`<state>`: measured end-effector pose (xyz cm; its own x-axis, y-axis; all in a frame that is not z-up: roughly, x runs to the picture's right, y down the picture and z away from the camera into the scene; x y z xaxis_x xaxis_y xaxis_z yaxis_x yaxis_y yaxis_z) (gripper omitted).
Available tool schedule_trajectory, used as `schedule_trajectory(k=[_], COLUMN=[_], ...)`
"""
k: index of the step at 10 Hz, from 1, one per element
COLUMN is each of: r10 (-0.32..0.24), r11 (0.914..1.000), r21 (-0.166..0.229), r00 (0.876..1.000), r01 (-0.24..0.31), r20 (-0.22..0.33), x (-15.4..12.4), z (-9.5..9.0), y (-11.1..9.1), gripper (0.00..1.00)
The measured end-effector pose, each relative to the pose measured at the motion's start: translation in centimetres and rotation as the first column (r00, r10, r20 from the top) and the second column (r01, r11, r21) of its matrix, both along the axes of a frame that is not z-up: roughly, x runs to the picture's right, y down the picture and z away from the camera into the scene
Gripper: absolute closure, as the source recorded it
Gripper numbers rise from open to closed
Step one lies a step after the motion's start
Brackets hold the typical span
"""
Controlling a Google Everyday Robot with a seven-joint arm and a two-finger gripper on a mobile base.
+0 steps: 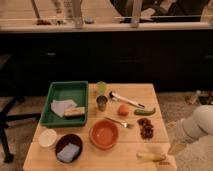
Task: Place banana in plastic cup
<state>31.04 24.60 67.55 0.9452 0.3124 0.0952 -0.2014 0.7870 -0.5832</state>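
Banana (150, 156) first: where does it lie?

Flat on the table (125, 151), at the front right corner, its length running along the front edge. Nothing seems to touch it.

And the gripper?

The gripper (175, 148) is held well above the table near the banana's right end, on the pale arm (200, 127) that reaches in from the right. It is open, and it has no hold of the fruit. I take it to be there because that side is free of clutter.

Where does the fruit go?

Into the plastic cup (101, 88), which stands upright at the back middle, well apart from the banana. It is just behind the steel cup (102, 103) and near the tray's (86, 102) right wall.

What lies between?

An orange bowl (104, 135), a fork (118, 122), a dark cluster (146, 128), a red fruit (123, 109) and a green vegetable (144, 111). The carry should probably pass above them.

Risks?

The plastic cup's mouth looks narrow, so the banana likely has to go in end first. The cup also looks light and may tip, and the steel cup stands close in front of it.
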Motion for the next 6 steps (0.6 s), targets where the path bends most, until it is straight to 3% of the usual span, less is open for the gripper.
schedule_trajectory(k=[6], r10=[0.049], r11=[0.9987], r21=[0.009], r00=[0.997], r01=[-0.05], r20=[0.065], x=[-1.1], z=[0.1], y=[4.4], gripper=[0.2])
